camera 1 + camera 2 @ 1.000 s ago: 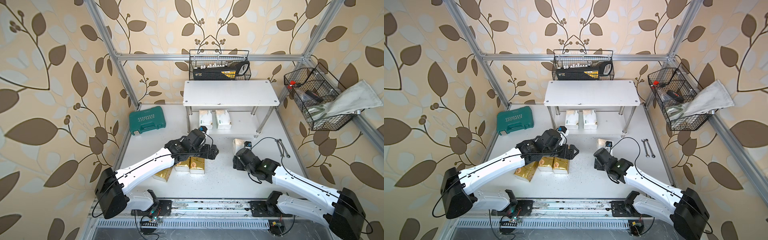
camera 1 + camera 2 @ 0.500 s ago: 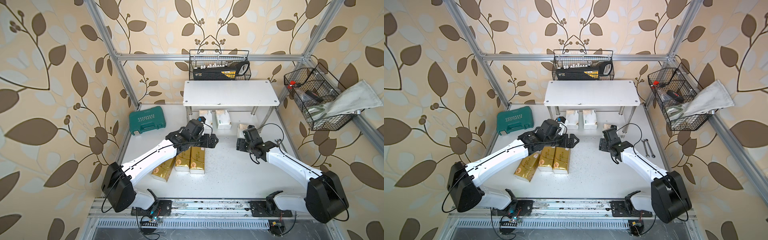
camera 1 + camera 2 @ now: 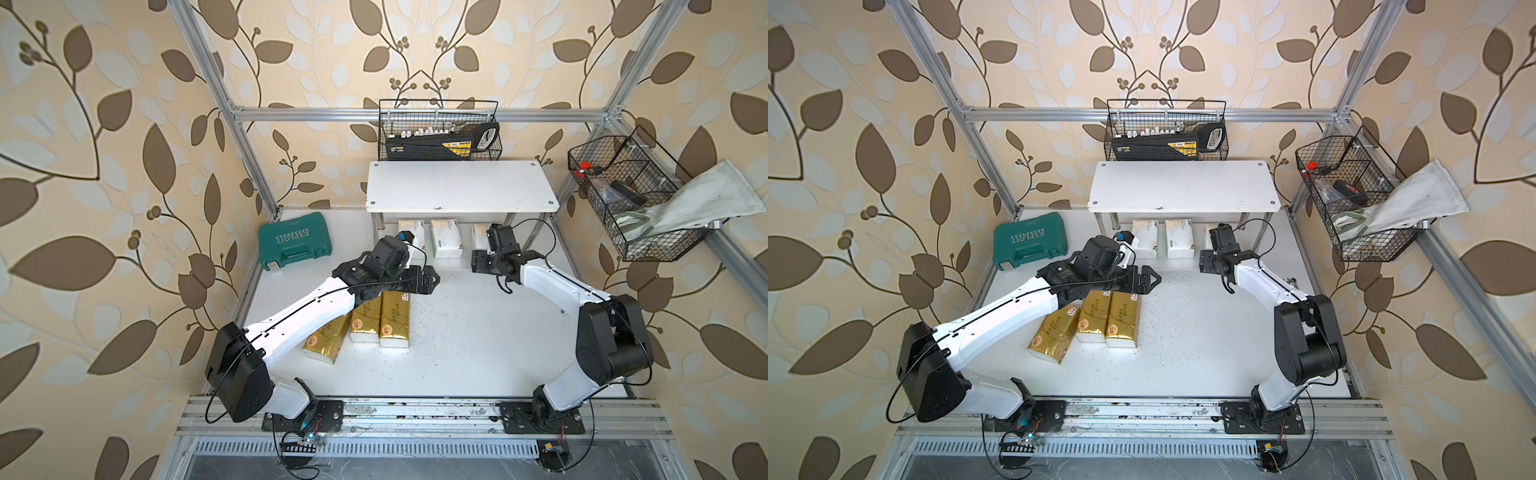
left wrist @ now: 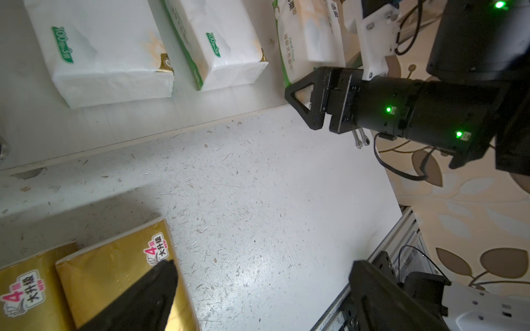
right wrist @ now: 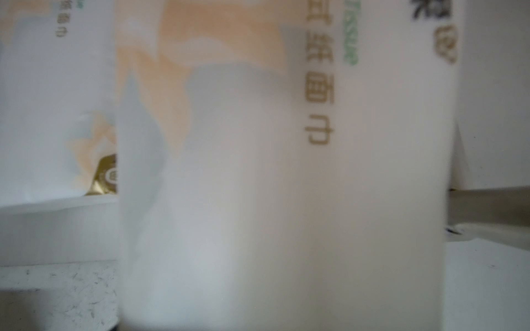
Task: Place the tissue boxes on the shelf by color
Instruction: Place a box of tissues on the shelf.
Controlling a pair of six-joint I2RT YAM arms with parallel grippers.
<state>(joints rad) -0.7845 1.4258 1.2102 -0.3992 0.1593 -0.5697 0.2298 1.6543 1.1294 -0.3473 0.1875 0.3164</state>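
Three gold tissue boxes [image 3: 365,320] [image 3: 1106,311] lie side by side on the table, partly under my left arm. My left gripper [image 3: 424,280] [image 4: 262,266] stands open and empty just beyond their far ends. The white shelf [image 3: 461,185] stands at the back with a bare top board. Two white tissue boxes [image 3: 430,239] [image 4: 114,51] lie on its lower board [image 4: 114,120]. My right gripper [image 3: 481,254] [image 3: 1208,257] is shut on a third white tissue box [image 3: 478,235] [image 4: 312,37] beside them, on that board. This box [image 5: 258,172] fills the right wrist view and hides the fingers.
A teal tool case [image 3: 293,241] lies at the back left of the table. One black wire basket [image 3: 438,133] hangs behind the shelf, another [image 3: 631,208] with a cloth on the right wall. Two small wrenches [image 4: 360,139] lie right of the shelf.
My right arm has carried the white box from the table's middle up to the shelf's lower board. The left gripper has drifted farther back, off the gold boxes, still open.
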